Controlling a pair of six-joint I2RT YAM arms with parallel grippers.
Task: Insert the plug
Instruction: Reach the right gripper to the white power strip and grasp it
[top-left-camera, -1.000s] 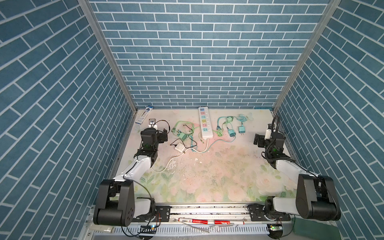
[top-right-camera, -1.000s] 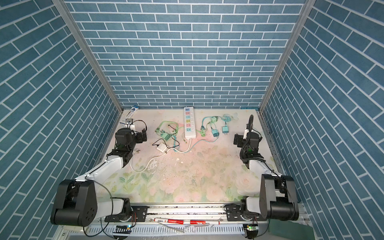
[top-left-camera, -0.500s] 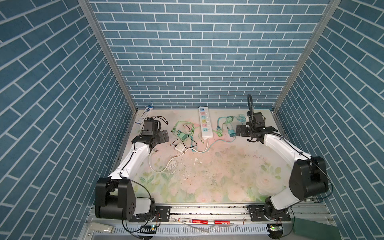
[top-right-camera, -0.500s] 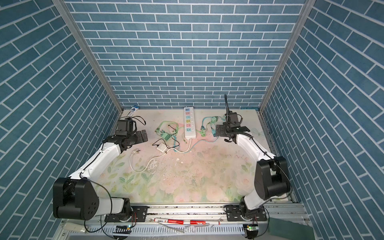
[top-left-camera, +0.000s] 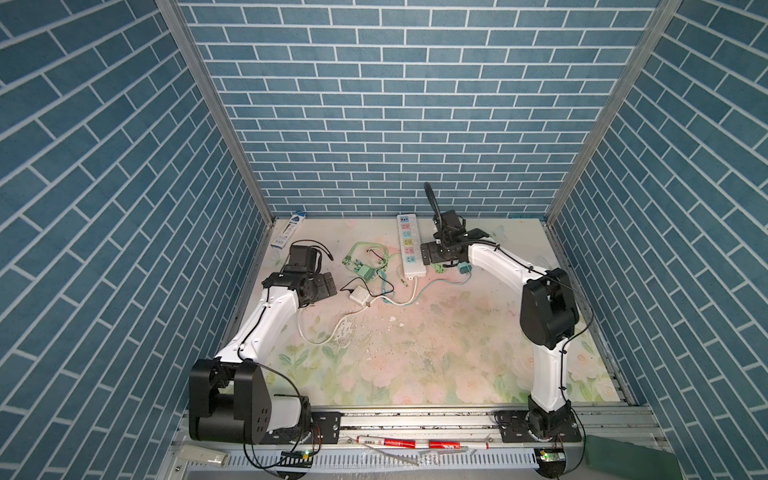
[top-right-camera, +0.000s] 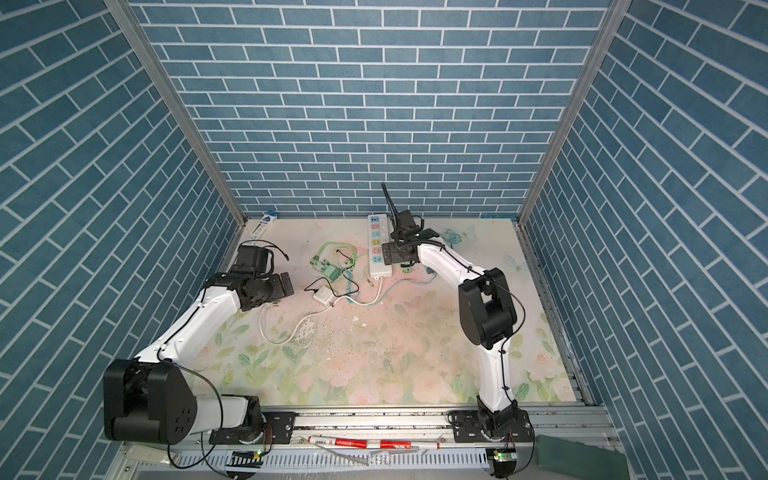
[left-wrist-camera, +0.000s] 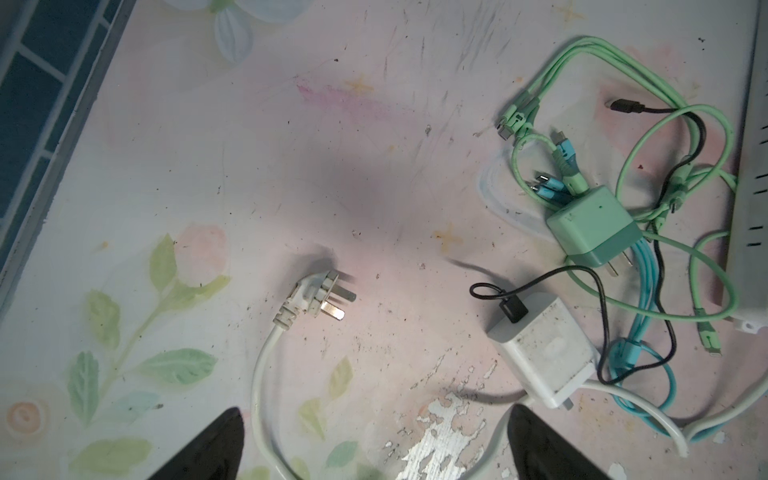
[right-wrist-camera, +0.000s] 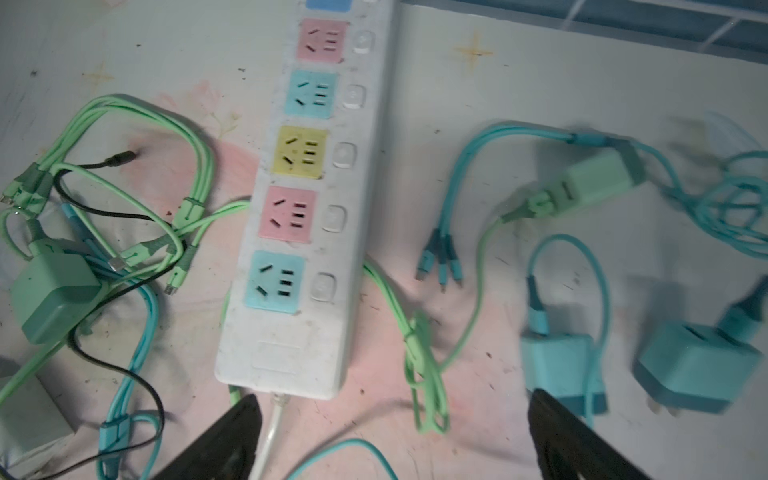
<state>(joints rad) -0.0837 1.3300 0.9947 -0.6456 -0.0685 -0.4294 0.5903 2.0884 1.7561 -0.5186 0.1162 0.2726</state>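
Two black-fingered grippers, both spread wide and gripping nothing. Left gripper (left-wrist-camera: 376, 453) hanging over the flower-printed pink tabletop (left-wrist-camera: 291, 145), looking down on a white three-pin plug with a thick white cord (left-wrist-camera: 320, 297): flat on its side, prongs level with the table, near the fingertips but apart from them. Right gripper (right-wrist-camera: 395, 440) poised over the cord end of the long white power strip with pastel socket faces (right-wrist-camera: 316, 208); strip flat, sockets upward, every visible one empty, so presumably ready for a straight downward push. To one side of the strip, a mint-green cube charger (left-wrist-camera: 590, 226) snarled in green and black cables, plus a scuffed white charger block (left-wrist-camera: 544, 349). To the other side, a teal cube charger (right-wrist-camera: 561, 370) partly hidden behind a right finger, contact impossible to judge, a darker teal cube charger (right-wrist-camera: 698, 365) beside it, and a pale green adapter (right-wrist-camera: 598, 178) beyond. Impossible to say which plug meant; none lifted yet. Wide stance probably chosen to straddle a boxy body before closing. Likely trouble: looped cables dragging neighbours along, and a plug lying sideways needing turning upright before meeting the slots.
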